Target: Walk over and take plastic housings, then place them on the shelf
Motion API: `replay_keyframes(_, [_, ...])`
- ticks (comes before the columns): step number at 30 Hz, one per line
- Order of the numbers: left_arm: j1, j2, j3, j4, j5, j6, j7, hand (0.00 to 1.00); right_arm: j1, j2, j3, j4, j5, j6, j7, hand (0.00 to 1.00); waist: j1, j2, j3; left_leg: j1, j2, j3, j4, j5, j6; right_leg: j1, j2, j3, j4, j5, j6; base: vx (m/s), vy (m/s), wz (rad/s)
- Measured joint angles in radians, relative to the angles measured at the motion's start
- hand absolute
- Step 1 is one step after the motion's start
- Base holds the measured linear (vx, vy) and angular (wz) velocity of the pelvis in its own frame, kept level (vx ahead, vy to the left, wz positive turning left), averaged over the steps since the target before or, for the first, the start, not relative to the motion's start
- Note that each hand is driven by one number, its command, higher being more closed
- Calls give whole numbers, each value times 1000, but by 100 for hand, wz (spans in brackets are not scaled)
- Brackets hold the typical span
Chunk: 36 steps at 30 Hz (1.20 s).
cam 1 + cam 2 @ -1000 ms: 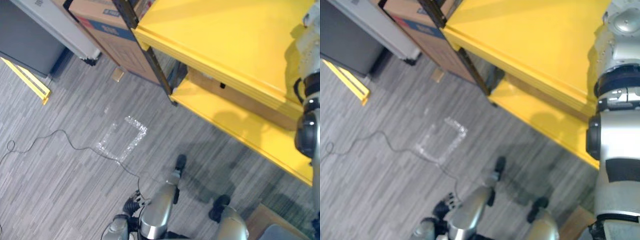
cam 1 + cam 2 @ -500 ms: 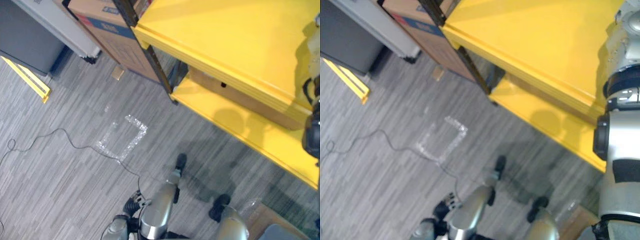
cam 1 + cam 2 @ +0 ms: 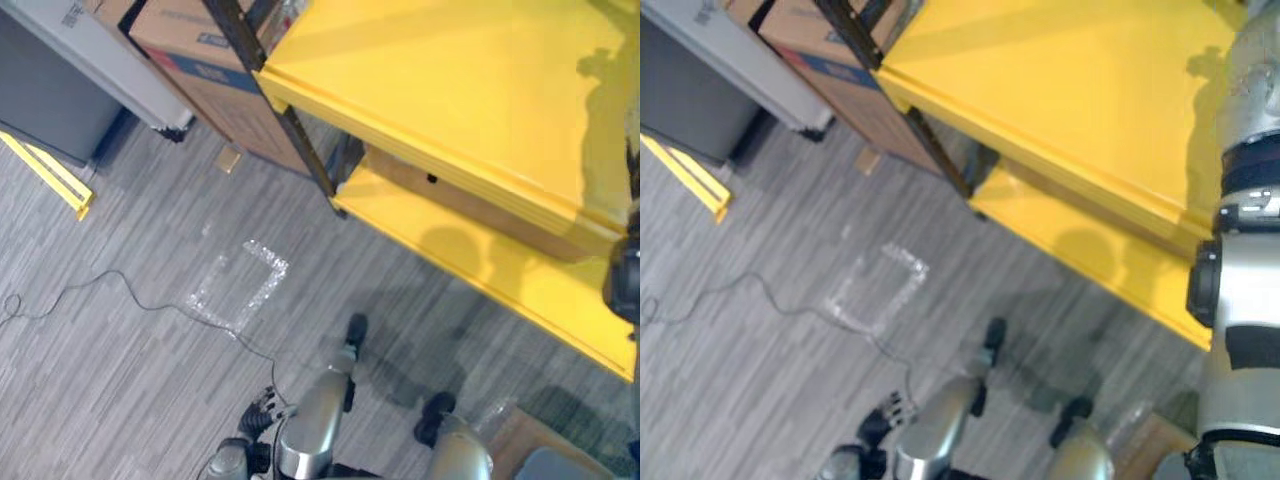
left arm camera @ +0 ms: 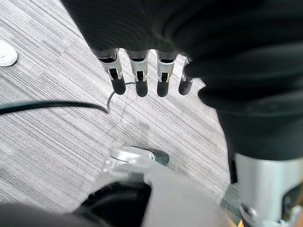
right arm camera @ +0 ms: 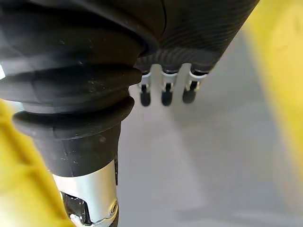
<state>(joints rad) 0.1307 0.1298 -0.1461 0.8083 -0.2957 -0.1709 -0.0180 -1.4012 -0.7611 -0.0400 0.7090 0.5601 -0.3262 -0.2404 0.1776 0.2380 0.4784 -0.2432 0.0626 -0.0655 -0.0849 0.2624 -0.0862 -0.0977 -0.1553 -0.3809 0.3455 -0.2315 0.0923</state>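
I stand in storeroom or workshop: yellow shelf rack (image 3: 450, 100), cardboard box (image 3: 235, 105), grey striped floor (image 3: 100, 400) with taped square (image 3: 262, 297).

Yellow shelf (image 3: 450, 90) over grey floor (image 3: 120, 380) (tape square (image 3: 240, 285) on it).

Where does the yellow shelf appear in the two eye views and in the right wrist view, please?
Left eye view: the yellow shelf fills the upper right, in two levels.
Right eye view: the same place, upper right.
Right wrist view: blurred yellow beside the right hand.
Shared landmark: the clear tape square on the floor.
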Motion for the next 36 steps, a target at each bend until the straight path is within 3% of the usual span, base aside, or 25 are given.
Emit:
replay_keyframes(4, [7,-1,49,-2,0,0,23,0,150,-2,-140,-209,-103,37,-110,0,-32,-33,14,16,11,36,-1,-11,7,16,15,33,-49,37,5,-12,1,-30])
replay_keyframes(5, [7,-1,65,-2,0,1,38,0,220,-1,-181,-258,-143,69,-149,0,-42,-43,15,20,16,51,-4,-12,10,26,23,41,-72,56,6,2,4,-29])
replay_keyframes(8, [10,-1,99,1,2,4,58,0,380,22,-252,-300,-139,122,-175,0,-62,-80,12,33,21,79,-5,-19,16,36,29,73,-106,80,9,-4,10,-29])
replay_keyframes(11, [21,-1,105,2,35,4,83,0,518,75,-320,-343,-117,155,-168,0,-91,-116,5,43,27,103,-5,-24,21,50,36,88,-142,106,12,-11,6,-21])
replay_keyframes(13, [21,-1,108,3,40,5,89,0,590,80,-327,-357,-101,178,-124,0,-112,-134,2,52,27,112,-5,-31,23,63,37,94,-163,119,14,-28,12,-15])
replay_keyframes(16, [26,-1,129,7,40,8,95,0,637,86,-328,-364,-97,196,-59,0,-117,-155,-5,51,29,130,-5,-41,27,62,40,110,-189,138,18,-24,20,-17])
replay_keyframes(23, [26,22,135,25,39,7,124,0,644,86,-322,-367,-88,211,-29,0,-126,-175,-1,32,20,130,-5,-40,27,58,36,111,-218,160,25,4,3,0])
replay_keyframes(28, [26,25,134,26,39,20,125,0,681,87,-321,-367,-81,264,-1,0,-124,-201,-3,30,18,129,-5,-37,32,57,35,111,-219,159,23,32,-12,1])
replay_keyframes(32, [27,25,133,15,38,21,125,0,769,99,-327,-393,-83,297,-22,0,-131,-203,-3,28,17,130,-5,-38,34,53,35,113,-218,159,22,0,-2,-1])
replay_keyframes(36, [30,25,133,-3,38,22,125,0,885,171,-378,-433,-83,310,-77,0,-141,-215,3,25,18,136,-5,-41,35,42,35,128,-214,158,22,-3,-6,-8])
